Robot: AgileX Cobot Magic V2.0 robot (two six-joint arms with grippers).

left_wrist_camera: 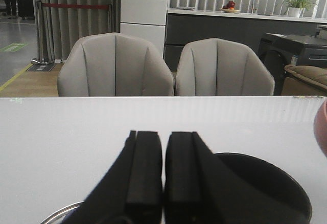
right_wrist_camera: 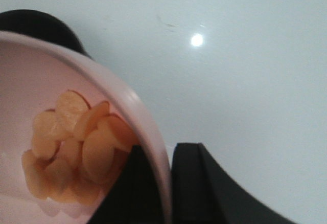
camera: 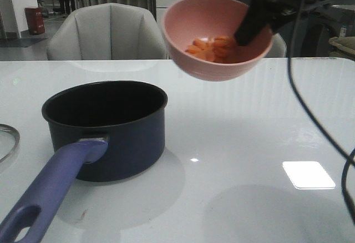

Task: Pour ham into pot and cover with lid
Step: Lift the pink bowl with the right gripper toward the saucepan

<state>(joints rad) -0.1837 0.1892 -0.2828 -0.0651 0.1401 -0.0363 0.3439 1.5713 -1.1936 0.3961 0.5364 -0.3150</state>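
The dark navy pot (camera: 105,126) stands left of the table's middle, its purple-blue handle (camera: 50,193) pointing toward the front left. My right gripper (camera: 244,35) is shut on the rim of a pink bowl (camera: 216,38) and holds it in the air to the right of and above the pot, tilted. Orange-pink ham pieces (camera: 213,47) lie in the bowl. In the right wrist view my gripper (right_wrist_camera: 166,183) pinches the bowl wall (right_wrist_camera: 25,70) next to the ham (right_wrist_camera: 71,142). My left gripper (left_wrist_camera: 163,137) is shut and empty, in the air, higher than the pot (left_wrist_camera: 271,188). Only the lid's metal rim (camera: 6,140) shows, at the left edge.
Two grey chairs (camera: 108,32) stand behind the table's far edge. A black cable (camera: 294,87) hangs down on the right side. The lid rim (left_wrist_camera: 59,214) lies on the table, well below my left fingers. The pot's rim (right_wrist_camera: 41,27) shows beyond the bowl.
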